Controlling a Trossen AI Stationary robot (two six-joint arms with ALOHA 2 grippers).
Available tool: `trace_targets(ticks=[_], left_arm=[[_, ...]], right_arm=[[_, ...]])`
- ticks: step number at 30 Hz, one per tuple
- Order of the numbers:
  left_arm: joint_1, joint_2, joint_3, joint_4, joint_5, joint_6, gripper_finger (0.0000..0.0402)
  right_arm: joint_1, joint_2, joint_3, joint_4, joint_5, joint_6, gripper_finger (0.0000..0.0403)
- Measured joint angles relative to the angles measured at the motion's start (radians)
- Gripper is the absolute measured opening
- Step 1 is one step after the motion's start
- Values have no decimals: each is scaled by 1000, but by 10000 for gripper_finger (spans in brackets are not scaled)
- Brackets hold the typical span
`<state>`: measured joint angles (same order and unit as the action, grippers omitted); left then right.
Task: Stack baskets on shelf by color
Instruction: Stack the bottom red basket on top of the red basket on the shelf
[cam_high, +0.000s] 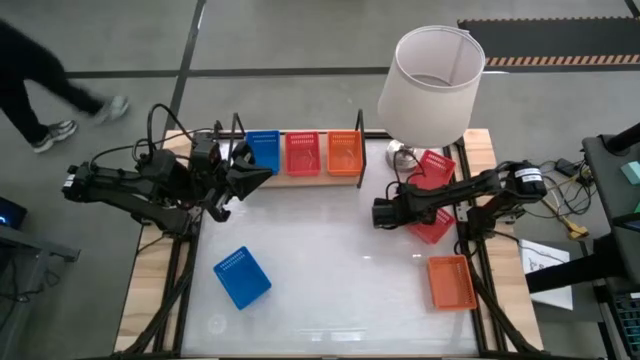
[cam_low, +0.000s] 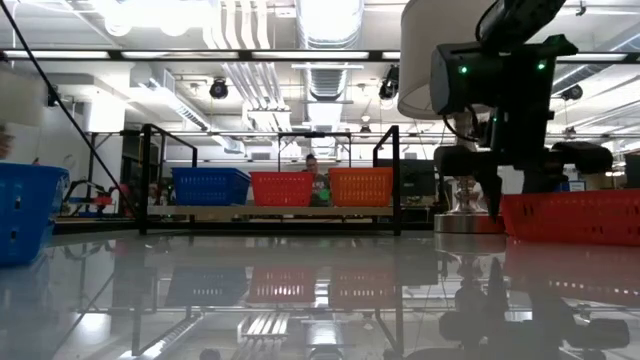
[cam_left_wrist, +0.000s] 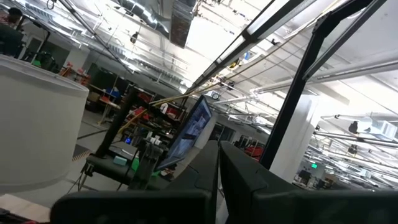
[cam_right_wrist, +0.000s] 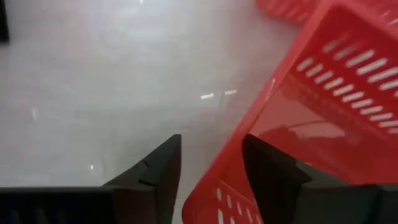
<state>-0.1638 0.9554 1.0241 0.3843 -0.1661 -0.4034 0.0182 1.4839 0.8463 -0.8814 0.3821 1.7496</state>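
Right gripper (cam_right_wrist: 208, 165) fingers apart, straddling near wall of red basket (cam_right_wrist: 336, 106). Left gripper (cam_high: 262, 175) pressed together, just beside shelf (cam_high: 300, 178).

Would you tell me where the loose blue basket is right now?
In the high view, the blue basket lies alone on the white table's front-left area, below the left gripper, away from the shelf.

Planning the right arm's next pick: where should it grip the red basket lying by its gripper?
Grip the red basket by its thin slotted rim wall, from above, one finger inside and one outside. The right gripper is open and already straddles that edge.
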Motion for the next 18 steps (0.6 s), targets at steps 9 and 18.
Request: trace_targets(ticks=[9,18], left_arm=[[0,0,0,-4,0,0,0],[0,0,-1,-10,0,48,0]], right_arm=[[78,-18,5,29,-105,-10,50],[199,-23,152,25,-128,-63,19]])
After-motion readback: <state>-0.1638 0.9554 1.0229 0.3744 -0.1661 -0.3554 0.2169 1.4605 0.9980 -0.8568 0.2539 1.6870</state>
